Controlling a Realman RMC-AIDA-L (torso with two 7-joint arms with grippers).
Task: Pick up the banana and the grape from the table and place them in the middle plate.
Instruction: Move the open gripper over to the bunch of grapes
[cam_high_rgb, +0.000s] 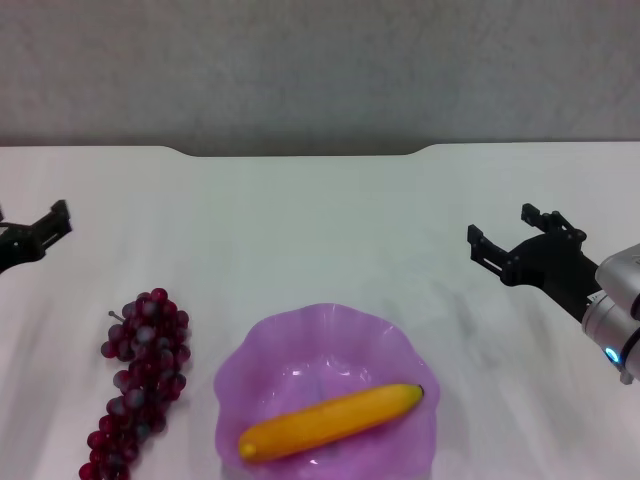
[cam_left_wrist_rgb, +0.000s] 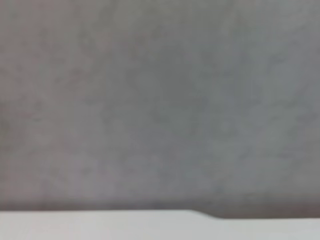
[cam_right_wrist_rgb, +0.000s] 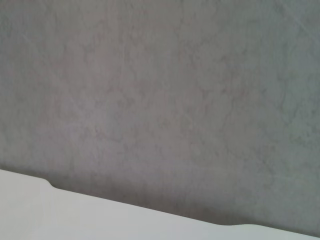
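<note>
The grape (cam_high_rgb: 140, 385) lies on the surface (cam_high_rgb: 320, 220) at five o'clock from the nearer left pincer (cam_high_rgb: 45, 232) — long axis twelve-to-six — both pincers open and empty.

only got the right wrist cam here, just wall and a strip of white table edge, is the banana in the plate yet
Observer: yes, the banana lies inside the middle plate, dark tip toward the robot's right.
Operator: and the grape
Observer: the grape is on the table, beside the plate on the robot's left, not in it.
Operator: where's my right gripper
Observer: the right gripper is open and holds nothing, beyond the plate on the robot's right.
Operator: left one
Observer: the left gripper is at the head view's left edge, beyond the grape.
</note>
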